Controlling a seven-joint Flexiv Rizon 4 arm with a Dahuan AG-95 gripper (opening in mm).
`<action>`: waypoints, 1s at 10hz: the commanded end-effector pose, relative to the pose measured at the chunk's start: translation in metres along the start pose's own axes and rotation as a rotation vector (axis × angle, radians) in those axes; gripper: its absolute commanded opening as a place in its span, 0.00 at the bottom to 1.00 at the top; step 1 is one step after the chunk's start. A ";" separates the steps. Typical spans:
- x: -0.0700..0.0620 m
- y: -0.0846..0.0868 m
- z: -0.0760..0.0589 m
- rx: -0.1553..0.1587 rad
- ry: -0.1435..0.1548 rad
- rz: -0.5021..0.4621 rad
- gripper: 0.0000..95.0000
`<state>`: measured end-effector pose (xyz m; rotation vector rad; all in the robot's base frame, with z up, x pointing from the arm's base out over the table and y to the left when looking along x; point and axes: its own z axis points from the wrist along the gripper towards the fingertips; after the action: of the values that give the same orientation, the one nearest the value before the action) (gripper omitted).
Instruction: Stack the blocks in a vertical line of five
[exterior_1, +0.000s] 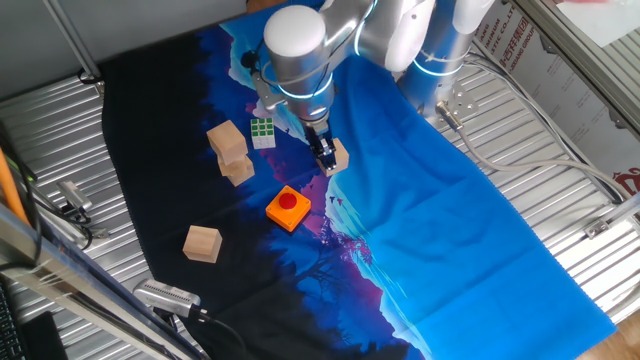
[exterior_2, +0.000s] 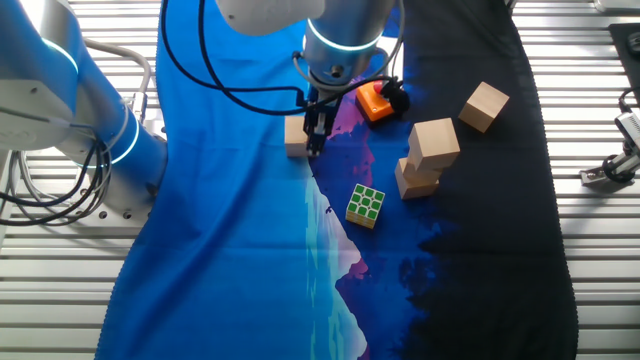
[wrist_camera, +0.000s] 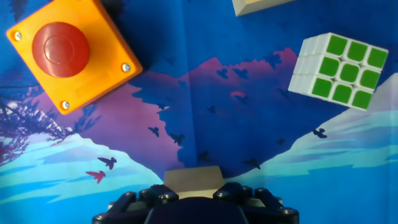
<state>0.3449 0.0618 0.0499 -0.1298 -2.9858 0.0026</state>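
A plain light tan wooden cube is gripped between the fingers of the black two-finger hand and is seen at the fingertips over the blue-and-violet printed cloth that covers the slatted metal desk. Whether this cube rests on the cloth or is lifted just above it cannot be told. In the hand view the top edge of the gripped cube is visible directly above the hand's black housing.

Two further tan wooden cubes are seen stacked on the dark part of the cloth: the upper cube sits skewed on the lower cube, with its corners overhanging. A fourth tan wooden cube lies alone, well apart from the stack, near the cloth's edge.

The flat orange square box with a red round button is found between the stack and the hand, just beside the hand. The small green-and-white puzzle cube lies near the stack, apart from it. In the hand view both the button box and the puzzle cube are seen ahead of the fingers, left and right.
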 end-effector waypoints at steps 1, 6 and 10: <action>-0.001 0.001 0.001 -0.001 0.000 -0.001 0.00; 0.000 0.001 -0.004 0.030 0.018 -0.006 0.00; 0.006 0.007 -0.033 0.019 0.004 0.010 0.00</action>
<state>0.3420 0.0667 0.0843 -0.1406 -2.9938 0.0294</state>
